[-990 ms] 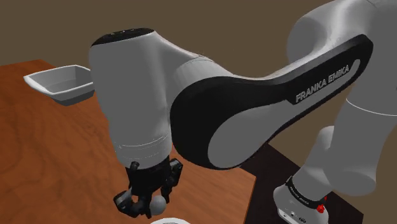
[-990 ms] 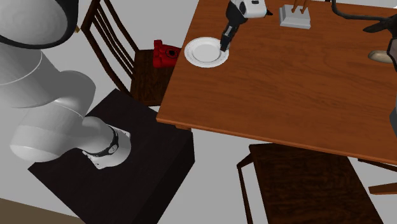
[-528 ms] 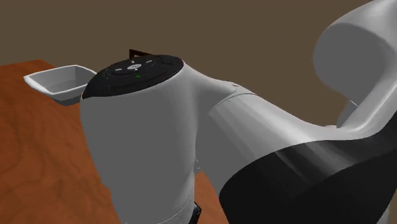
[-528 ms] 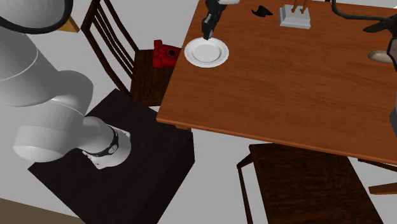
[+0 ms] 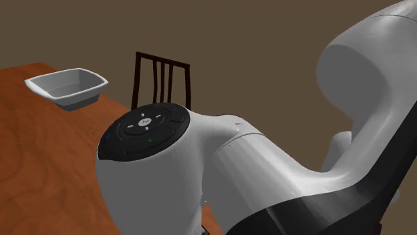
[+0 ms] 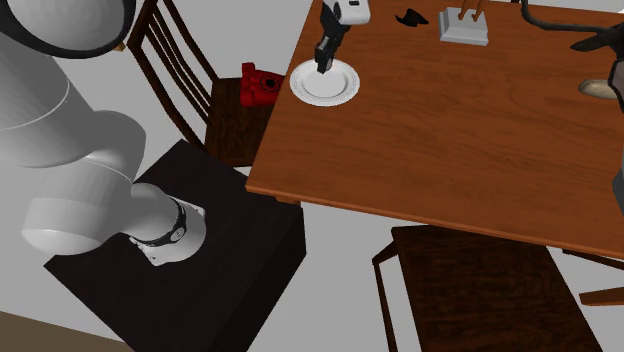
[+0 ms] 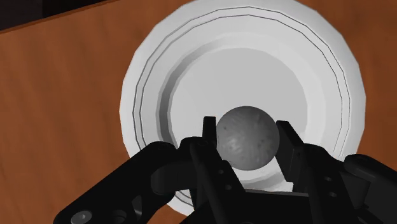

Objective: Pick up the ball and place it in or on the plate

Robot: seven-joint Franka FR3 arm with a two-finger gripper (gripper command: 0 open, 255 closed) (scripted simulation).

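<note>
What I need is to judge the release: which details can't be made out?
- Wrist view: whether the grey ball touches the round white plate; looking straight down hides the gap, and the black gripper covers the plate's near rim.
- Shoulder view: the wooden table under the gripper, hidden by the white arm.
- Second exterior view: the small black item, too small to name.

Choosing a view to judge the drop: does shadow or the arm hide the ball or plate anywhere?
Wrist view: evenly lit, ball clasped in the gripper over the plate, no hard shadow. Shoulder view: the arm blocks the near table. Second exterior view: plate bright, gripper's tip overlaps it.
</note>
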